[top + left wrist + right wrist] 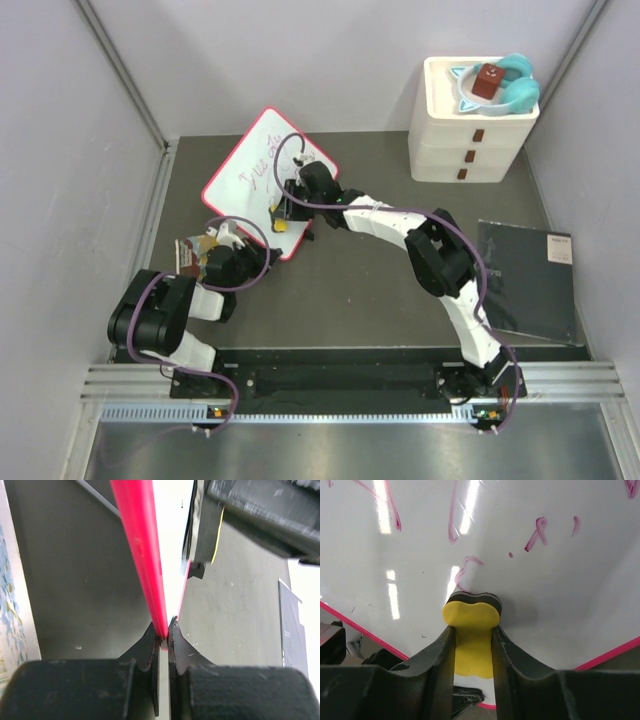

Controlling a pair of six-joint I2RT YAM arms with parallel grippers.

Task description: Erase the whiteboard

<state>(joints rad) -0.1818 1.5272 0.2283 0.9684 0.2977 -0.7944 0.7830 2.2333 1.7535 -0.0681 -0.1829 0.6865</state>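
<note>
The whiteboard, white with a red-pink frame and red handwriting, lies tilted at the table's back left. My left gripper is shut on the board's near corner; the left wrist view shows the frame edge pinched between the jaws. My right gripper is shut on a yellow eraser with a black felt edge, pressed against the board surface near its lower part. Red marks show above the eraser.
A white drawer unit with a teal item and a brown block on top stands at the back right. A dark grey sheet lies at the right. Grey walls enclose the table on three sides.
</note>
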